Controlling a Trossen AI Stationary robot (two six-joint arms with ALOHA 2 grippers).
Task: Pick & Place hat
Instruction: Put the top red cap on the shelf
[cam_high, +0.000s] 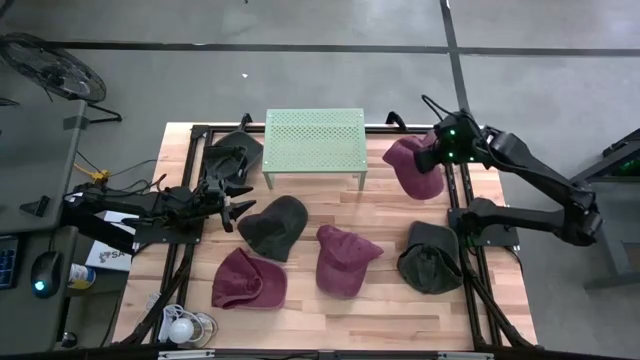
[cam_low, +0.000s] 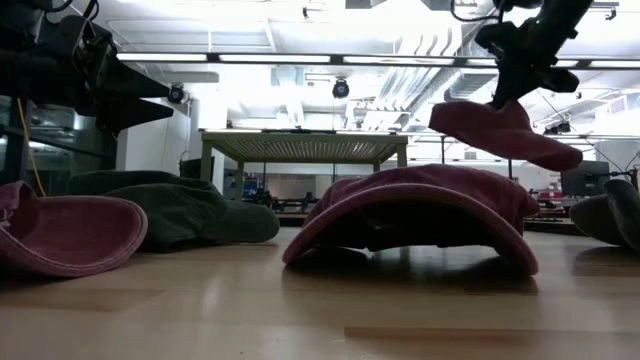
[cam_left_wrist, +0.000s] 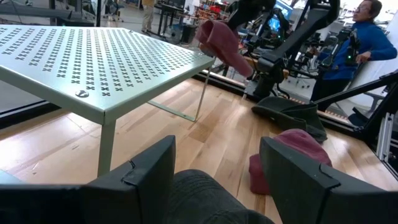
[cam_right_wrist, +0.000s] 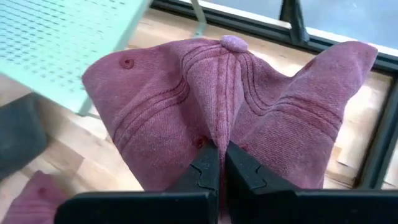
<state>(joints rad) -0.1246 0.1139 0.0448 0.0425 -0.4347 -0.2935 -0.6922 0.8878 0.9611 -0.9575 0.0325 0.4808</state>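
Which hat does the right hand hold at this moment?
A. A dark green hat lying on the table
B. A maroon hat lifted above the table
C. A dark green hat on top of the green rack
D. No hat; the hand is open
B: the right hand is shut on a fold of a maroon hat, and the low view shows that hat hanging in the air, clear of the table.

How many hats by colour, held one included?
Maroon hats: 3, one held in the right gripper at, two on the table at and.
Dark hats: 3, at and.
Total: 6 hats.
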